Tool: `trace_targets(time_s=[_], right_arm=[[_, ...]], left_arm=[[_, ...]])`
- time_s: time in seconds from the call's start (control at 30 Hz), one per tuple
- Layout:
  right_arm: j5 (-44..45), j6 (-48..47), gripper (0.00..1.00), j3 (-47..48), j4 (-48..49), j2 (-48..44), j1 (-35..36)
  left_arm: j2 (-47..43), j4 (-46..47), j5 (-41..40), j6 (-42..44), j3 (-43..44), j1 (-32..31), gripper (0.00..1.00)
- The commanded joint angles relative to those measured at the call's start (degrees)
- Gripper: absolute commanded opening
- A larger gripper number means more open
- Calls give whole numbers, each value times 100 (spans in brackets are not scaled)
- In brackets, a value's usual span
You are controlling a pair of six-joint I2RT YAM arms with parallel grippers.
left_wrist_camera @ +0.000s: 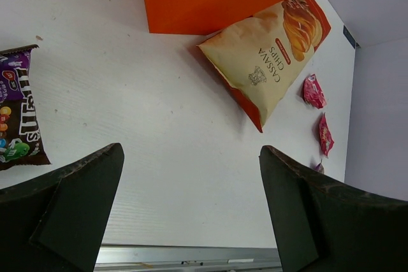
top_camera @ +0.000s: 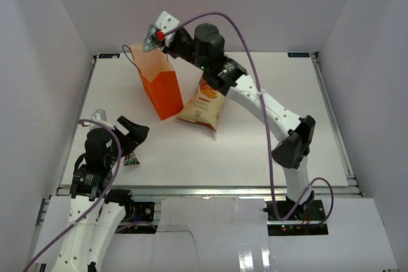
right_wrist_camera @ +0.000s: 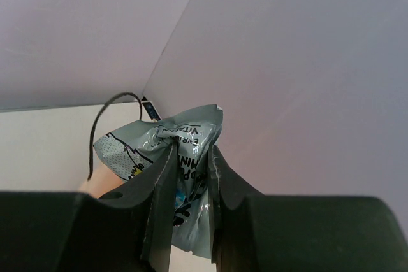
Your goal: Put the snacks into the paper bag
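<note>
Left pincer [top_camera: 116, 127]: jaws spread wide, nothing between them, hanging over the near-left part of the white desk [top_camera: 255, 151].

Small dark multicoloured candy packet [left_wrist_camera: 19, 106]: flat on the desk just left of the left pincer and apart from it. The left arm is the nearer arm for it.

Upright orange paper bag with thin dark cord handles [top_camera: 162, 90]: stands left of centre toward the back, mouth open upward and pale inside.

Right pincer [top_camera: 157, 35]: reached across to the back left, jaws narrow and clamped on the small crinkled silvery-blue packet [right_wrist_camera: 172, 151], which hangs between the fingers. In the top view the packet sits above the far rim of the bag's mouth. In the right wrist view one cord handle [right_wrist_camera: 102, 119] loops just above and left of it. So the bag lies straight down from this pincer, slightly toward the near side. Whether the packet is fully over the opening I cannot tell. Judgement: the drop depends on that alignment, and a release too far back would land it behind the bag.

Large orange-red and cream chip bag [top_camera: 203, 107]: flat, just right of the paper bag's base, long axis running from near-left to far-right.

Two small pink packets [left_wrist_camera: 313, 90]: on the desk beyond the chip bag, further right.
</note>
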Motion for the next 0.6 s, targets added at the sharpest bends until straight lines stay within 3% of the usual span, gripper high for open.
trace_targets(time_s=[0.0, 0.1, 0.4, 0.57], right_arm=[[669, -207, 8, 24, 1354, 407, 301], [837, -418, 8, 297, 1662, 680, 389], [1057, -734, 8, -63, 1988, 1032, 434], [1241, -919, 16, -378, 2014, 1111, 434]], left_arm=[[-151, -187, 72, -110, 20, 1, 98], [-291, -284, 63, -181, -6, 10, 98], [-354, -477, 19, -286, -24, 10, 98], [-117, -741, -569, -514, 64, 10, 98]])
